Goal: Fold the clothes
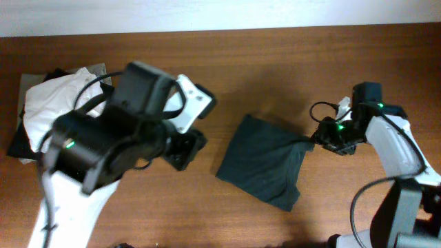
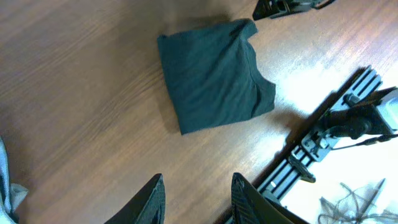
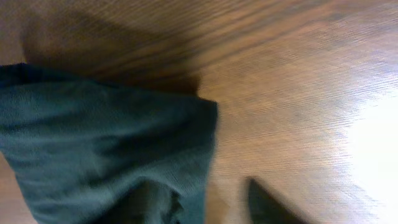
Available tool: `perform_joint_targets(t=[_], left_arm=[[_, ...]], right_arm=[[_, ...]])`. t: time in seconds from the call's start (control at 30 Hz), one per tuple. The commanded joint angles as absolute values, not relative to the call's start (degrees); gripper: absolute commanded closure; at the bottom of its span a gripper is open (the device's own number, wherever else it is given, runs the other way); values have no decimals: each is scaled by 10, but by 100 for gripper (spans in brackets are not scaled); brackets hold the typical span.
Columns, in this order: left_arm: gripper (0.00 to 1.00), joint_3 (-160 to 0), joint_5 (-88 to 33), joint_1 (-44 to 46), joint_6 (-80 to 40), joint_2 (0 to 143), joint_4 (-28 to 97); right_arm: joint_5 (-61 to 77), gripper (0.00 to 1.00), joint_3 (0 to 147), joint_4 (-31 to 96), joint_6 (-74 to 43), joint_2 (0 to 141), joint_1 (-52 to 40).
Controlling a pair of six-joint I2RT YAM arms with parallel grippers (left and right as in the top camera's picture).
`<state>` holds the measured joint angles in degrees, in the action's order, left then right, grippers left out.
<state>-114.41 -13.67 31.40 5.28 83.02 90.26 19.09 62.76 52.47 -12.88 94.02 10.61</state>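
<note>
Guessing the folded T-shirt (image 1: pixel 262 162) mid-frame gets dragged crooked if the right gripper (image 1: pixel 318 138), fingers apart at its corner, snags it pulling away; the left gripper (image 2: pixel 199 199) is spread and empty.

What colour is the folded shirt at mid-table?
The shirt is dark green; left wrist view shows best.

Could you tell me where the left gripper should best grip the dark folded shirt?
Probably the left corner of the T-shirt, approached low from where the left gripper is: it lies flat, that corner is free, and the right gripper occupies the opposite one.
</note>
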Motion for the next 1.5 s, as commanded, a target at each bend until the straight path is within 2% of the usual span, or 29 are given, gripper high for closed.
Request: perform_joint_targets(t=[0.0,0.07,0.17,0.2,0.27,0.3,0.33,0.37,0.4,0.5,0.57,0.6,0.63,0.67,0.7,0.73,0.77,0.8,0.83,0.93,1.03,1.1,1.13,1.17,1.2,1.3,1.37,1.4,1.47], left_arm=[[66,-1128,-123,339,74,893,876],[64,-1126,-63,338,74,957,854],[54,-1126,-64,338,84,1062,781],[44,-1126,-66,337,87,1112,736],[36,-1126,-66,337,102,1186,672],[32,-1126,-85,333,102,1226,628],[28,-1126,-151,325,102,1264,587],[29,-1126,-178,318,99,1292,566],[28,-1126,-200,312,97,1313,550],[30,-1126,-215,296,86,1355,514],[60,-1126,-234,292,86,1361,483],[95,-1126,-248,290,83,1361,461],[100,-1126,-249,286,63,1361,443],[100,-1126,-253,276,52,1361,433],[100,-1126,-263,268,52,1361,433],[100,-1126,-276,248,52,1361,442],[97,-1126,-321,230,52,1361,449],[62,-1126,-393,214,52,1361,457],[47,-1126,-443,203,55,1361,476],[46,-1119,-448,225,100,1364,517],[47,-1115,-425,255,99,1395,515],[54,-1115,-426,262,99,1408,515],[63,-1115,-426,262,99,1408,512],[78,-1115,-425,262,99,1408,507],[100,-1115,-422,261,99,1408,493],[100,-1127,-425,240,51,1408,444],[100,-1164,-437,211,45,1408,445],[100,-1169,-449,206,45,1408,446],[100,-1170,-467,201,45,1408,448]], right_arm=[[172,96,618,511,-133,985,91],[113,96,618,505,-170,987,114],[161,96,618,535,-175,987,160],[223,92,618,537,-121,987,166],[324,36,618,540,-57,987,165],[324,28,616,537,-58,987,159],[324,33,611,524,-62,988,149],[324,52,604,510,-65,988,143],[319,60,591,485,-81,988,137],[298,68,542,401,-138,988,134],[298,63,528,378,-138,988,134],[297,75,526,375,-138,988,134],[294,88,526,375,-138,988,134],[285,89,527,375,-137,988,136],[285,88,529,375,-115,987,137],[285,83,536,384,-92,987,139],[311,68,548,404,-71,987,146],[350,50,560,426,-44,987,153],[369,44,574,461,-34,983,162],[373,43,576,507,-33,964,169],[372,43,576,558,-18,962,168],[327,41,571,577,-19,962,168],[324,42,560,572,-19,963,168],[324,47,548,563,-18,962,167],[326,52,525,548,-18,963,160],[330,59,461,480,-19,963,114],[387,64,419,393,-19,963,79],[397,62,420,386,-18,962,78],[489,46,428,380,29,962,79]])
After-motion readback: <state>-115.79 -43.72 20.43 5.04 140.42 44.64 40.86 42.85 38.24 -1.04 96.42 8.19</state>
